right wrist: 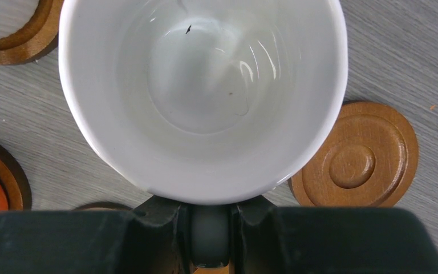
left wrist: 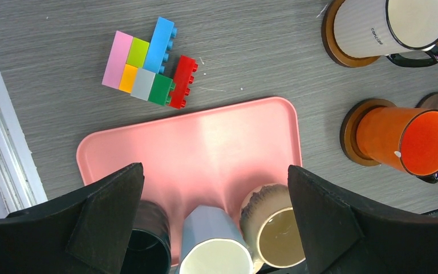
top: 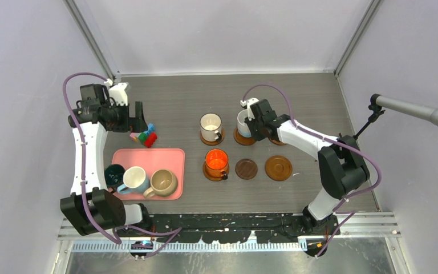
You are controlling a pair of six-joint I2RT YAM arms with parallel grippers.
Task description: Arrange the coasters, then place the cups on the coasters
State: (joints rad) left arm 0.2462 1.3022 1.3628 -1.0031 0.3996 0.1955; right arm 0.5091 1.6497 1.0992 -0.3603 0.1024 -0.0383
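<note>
wrist cameras alone show right gripper [right wrist: 210,242] clamping white mug [right wrist: 205,91] by handle, left gripper [left wrist: 214,170] spread wide.

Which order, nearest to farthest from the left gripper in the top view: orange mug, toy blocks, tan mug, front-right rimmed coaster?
From the left gripper:
1. toy blocks, beside it.
2. tan mug, on the pink tray.
3. orange mug, centre.
4. rimmed coaster, front right.

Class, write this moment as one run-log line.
right fingers: shut on white cup, at coaster | left fingers: open near pink tray | on coasters: orange cup, second white cup | waiting: three cups
</note>
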